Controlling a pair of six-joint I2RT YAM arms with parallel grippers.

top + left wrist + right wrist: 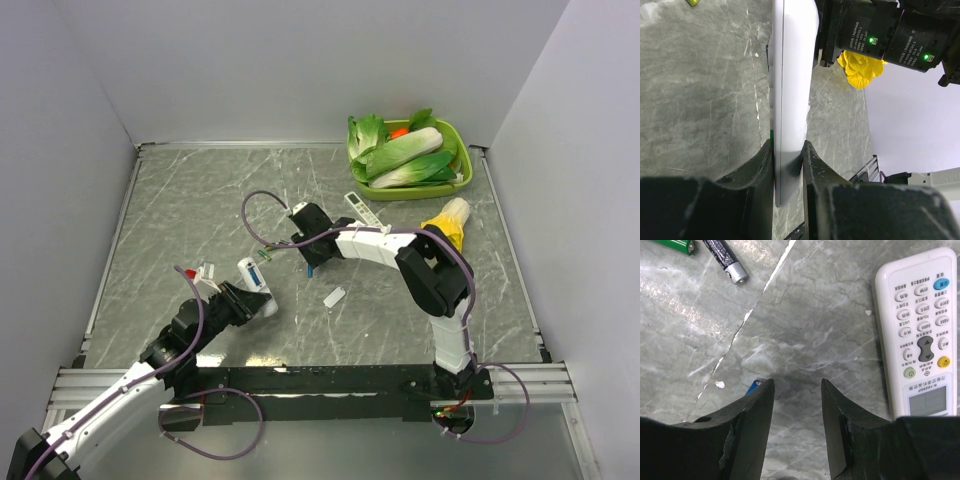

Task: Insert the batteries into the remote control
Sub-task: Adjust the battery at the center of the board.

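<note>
One remote control (790, 90), white, near-left above the table (180, 200), clamped edgewise in the left gripper (788, 155), presumably steadied for loading. One blue battery (754, 386), lying just beside the right gripper (796, 385), whose jaws stand apart and empty, likely poised to collect it.

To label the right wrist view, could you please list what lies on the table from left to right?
green battery → dark battery → white button-covered remote
</note>
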